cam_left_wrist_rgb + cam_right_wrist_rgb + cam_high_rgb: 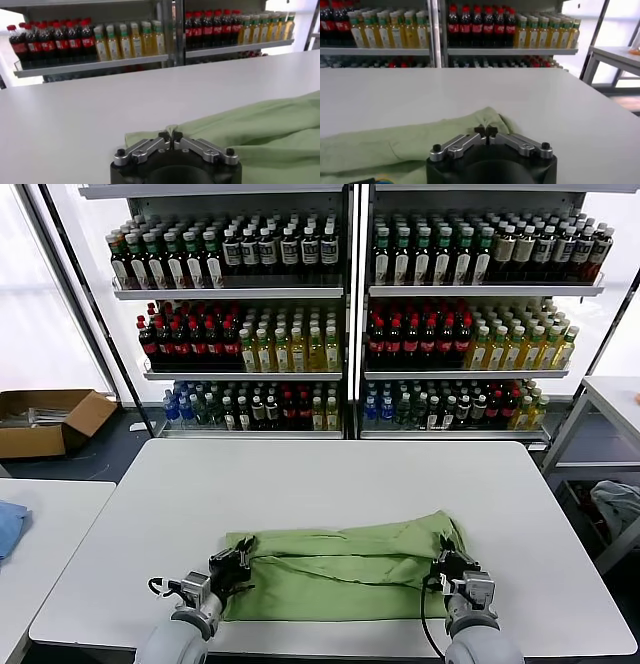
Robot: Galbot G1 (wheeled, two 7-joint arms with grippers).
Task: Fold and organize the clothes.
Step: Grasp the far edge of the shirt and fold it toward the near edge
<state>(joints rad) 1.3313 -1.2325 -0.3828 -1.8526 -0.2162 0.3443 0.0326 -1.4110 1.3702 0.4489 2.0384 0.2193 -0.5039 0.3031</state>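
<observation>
I am pinching the green polo shirt (340, 569) at both ends: left gripper (232, 563) pressed together on its left edge, right gripper (447, 565) on its right. It lies stretched between them on the white table (300, 484). I should lift both evenly, keeping the fabric taut.

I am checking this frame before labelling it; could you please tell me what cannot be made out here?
- Polo shirt: collar, buttons and print hidden, folded inside, every view.
- Left gripper, right gripper: pinched cloth edges hidden behind the fingertips.
- Blue cloth: cut off, head view edge.
</observation>
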